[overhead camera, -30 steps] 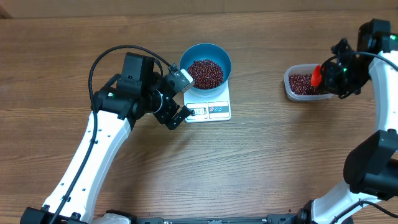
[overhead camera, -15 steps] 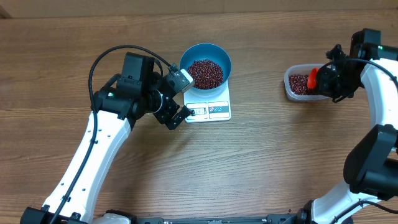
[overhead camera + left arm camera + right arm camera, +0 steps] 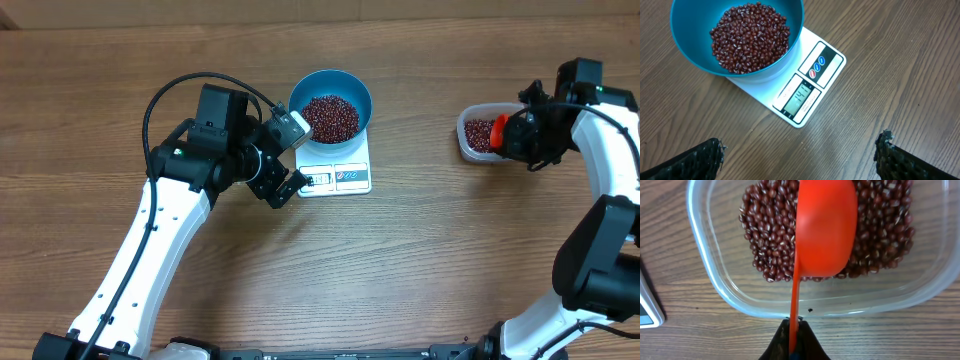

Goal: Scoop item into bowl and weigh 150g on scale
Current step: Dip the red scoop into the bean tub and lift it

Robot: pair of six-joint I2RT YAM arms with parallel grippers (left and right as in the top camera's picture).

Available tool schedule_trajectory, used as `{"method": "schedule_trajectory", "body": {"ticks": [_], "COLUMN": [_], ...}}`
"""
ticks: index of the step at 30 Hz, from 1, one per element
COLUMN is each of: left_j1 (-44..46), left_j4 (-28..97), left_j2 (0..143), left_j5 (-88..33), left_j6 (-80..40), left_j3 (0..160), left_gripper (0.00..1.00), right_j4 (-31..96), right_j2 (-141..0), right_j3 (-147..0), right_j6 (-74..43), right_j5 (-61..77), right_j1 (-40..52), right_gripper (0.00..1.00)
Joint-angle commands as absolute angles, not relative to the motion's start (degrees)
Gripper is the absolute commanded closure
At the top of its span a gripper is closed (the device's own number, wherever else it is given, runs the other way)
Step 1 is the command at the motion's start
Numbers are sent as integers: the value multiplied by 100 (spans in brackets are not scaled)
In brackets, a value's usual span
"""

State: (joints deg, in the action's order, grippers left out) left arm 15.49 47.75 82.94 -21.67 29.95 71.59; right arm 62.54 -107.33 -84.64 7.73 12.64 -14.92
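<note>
Noted: right hand (image 3: 792, 347) pinched on orange scoop (image 3: 826, 230) handle; scoop runs straight ahead of hand, cup over beans (image 3: 765, 245) in clear tub (image 3: 705, 280). Blue bowl (image 3: 330, 80) on scale (image 3: 345, 178), well apart leftward, just ahead of spread left hand (image 3: 797, 160).

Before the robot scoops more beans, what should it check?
1. Right gripper shut on the scoop handle: ok.
2. Scoop over the beans in the tub: ok.
3. Beans inside the scoop: cannot tell.
4. Bowl sitting on the scale: ok.
5. Left gripper open, away from the scale: ok.
6. Number on the scale's display: looks like 141.
</note>
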Motion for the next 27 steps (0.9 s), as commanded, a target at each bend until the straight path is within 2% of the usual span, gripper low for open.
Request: {"method": "schedule_trajectory", "body": {"ticks": [1,15,27], "left_j1": [1540,1540,1540], "left_j4": [4777,4775,4775], "left_j2": [8315,8315,8315], "left_j5": [-2189,-2189,-2189], "left_j6": [2915,2915,2915], "left_j3": [7135,7135,7135], "left_gripper": [1,0,1], "right_j4": [6154,5992,6482], "right_j2": [-10794,-11415,-11402], "right_j3": [-8425,-8427,-8779], "right_j6": [755,607,996], "right_j5": [1297,1367,2574], "right_j1": [-1402,-947,-1240], "right_gripper": [96,96,96]}}
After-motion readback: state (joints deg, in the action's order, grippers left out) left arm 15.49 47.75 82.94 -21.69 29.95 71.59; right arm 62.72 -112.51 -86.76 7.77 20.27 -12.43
